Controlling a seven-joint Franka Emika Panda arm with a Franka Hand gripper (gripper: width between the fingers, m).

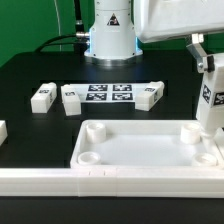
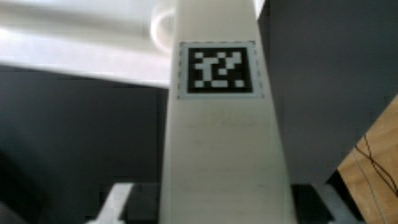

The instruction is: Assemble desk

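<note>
The white tray-like tabletop [image 1: 140,150] lies at the front of the table, rim up, with round sockets in its corners. My gripper [image 1: 201,50] is shut on a white square leg [image 1: 209,100], which hangs upright with its lower end above the tabletop's side on the exterior view's right. In the wrist view this leg [image 2: 222,140] fills the middle, its tag facing the camera, and runs between my fingers [image 2: 128,205] of the gripper [image 2: 222,212]. Three more legs lie on the black table: two [image 1: 42,96] [image 1: 72,99] left of the marker board and one [image 1: 152,95] right of it.
The marker board [image 1: 108,93] lies flat behind the tabletop. A long white border rail [image 1: 40,181] runs along the front edge. The arm's base [image 1: 110,35] stands at the back. A small white piece [image 1: 2,131] shows at the exterior view's left edge.
</note>
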